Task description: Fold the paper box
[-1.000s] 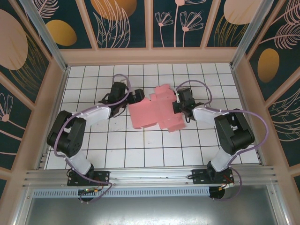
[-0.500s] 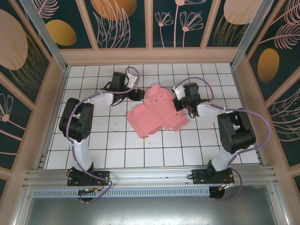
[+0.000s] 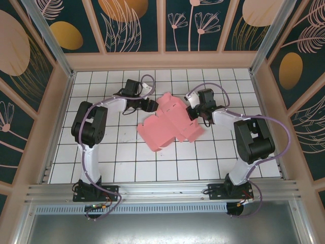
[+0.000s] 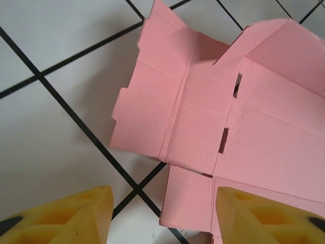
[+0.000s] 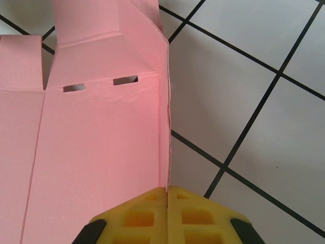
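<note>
right gripper (image 5: 167, 195) clamps the paper box (image 5: 91, 152) edge as an anchor (I guess) so the left gripper (image 4: 163, 203), jaws apart, can grab a flap (image 4: 185, 195)

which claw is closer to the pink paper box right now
Right. The right claw is pinched shut on the paper box at its right edge; the left claw hangs open over a flap at its left end, not gripping.

White tiled counter (image 3: 117, 162) with black grid lines, pink box (image 3: 165, 124) spread mostly flat on its middle tiles, flaps splayed outward
</note>
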`<action>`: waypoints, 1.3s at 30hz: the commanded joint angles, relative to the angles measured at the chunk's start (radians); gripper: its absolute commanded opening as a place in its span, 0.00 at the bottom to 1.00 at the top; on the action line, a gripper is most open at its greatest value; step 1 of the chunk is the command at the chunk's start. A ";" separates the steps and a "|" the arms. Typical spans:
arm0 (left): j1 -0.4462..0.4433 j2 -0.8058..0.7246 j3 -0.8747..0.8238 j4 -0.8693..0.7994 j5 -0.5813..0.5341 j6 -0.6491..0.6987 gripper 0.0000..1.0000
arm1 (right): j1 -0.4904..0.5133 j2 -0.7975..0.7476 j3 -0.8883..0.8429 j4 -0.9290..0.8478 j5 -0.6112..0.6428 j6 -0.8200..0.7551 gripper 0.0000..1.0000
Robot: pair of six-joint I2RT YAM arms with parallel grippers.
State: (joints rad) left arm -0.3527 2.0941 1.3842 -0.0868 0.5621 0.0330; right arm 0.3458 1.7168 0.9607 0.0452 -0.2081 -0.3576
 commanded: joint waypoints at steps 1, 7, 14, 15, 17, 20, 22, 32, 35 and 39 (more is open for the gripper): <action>0.000 0.031 0.029 -0.027 0.018 -0.003 0.57 | -0.006 0.009 0.023 -0.014 -0.008 -0.004 0.00; -0.002 0.064 0.039 -0.006 0.116 -0.037 0.55 | -0.006 0.015 0.025 -0.018 -0.005 -0.007 0.00; -0.003 0.066 0.029 0.006 0.152 -0.054 0.54 | -0.007 0.008 0.022 -0.021 0.001 -0.010 0.00; -0.004 0.065 0.029 0.009 0.164 -0.061 0.54 | -0.007 0.010 0.021 -0.021 -0.002 -0.009 0.00; -0.009 0.063 0.027 0.010 0.173 -0.065 0.54 | -0.006 0.014 0.025 -0.024 -0.006 -0.007 0.00; -0.016 0.056 0.024 0.009 0.189 -0.063 0.54 | -0.006 0.019 0.030 -0.028 -0.008 -0.007 0.00; -0.021 0.054 0.023 0.001 0.197 -0.054 0.54 | -0.007 0.018 0.030 -0.028 -0.004 -0.007 0.00; -0.052 0.007 -0.017 0.019 0.184 -0.043 0.55 | -0.007 0.007 0.018 -0.018 0.006 0.000 0.00; -0.068 0.002 -0.015 -0.002 0.181 -0.034 0.54 | -0.007 0.006 0.014 -0.016 0.013 0.002 0.00; -0.109 -0.020 -0.037 -0.001 0.150 -0.034 0.54 | -0.006 0.005 0.013 -0.009 0.025 0.019 0.00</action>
State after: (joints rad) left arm -0.4179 2.1212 1.3701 -0.0792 0.7132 -0.0189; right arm 0.3454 1.7180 0.9607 0.0257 -0.1917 -0.3573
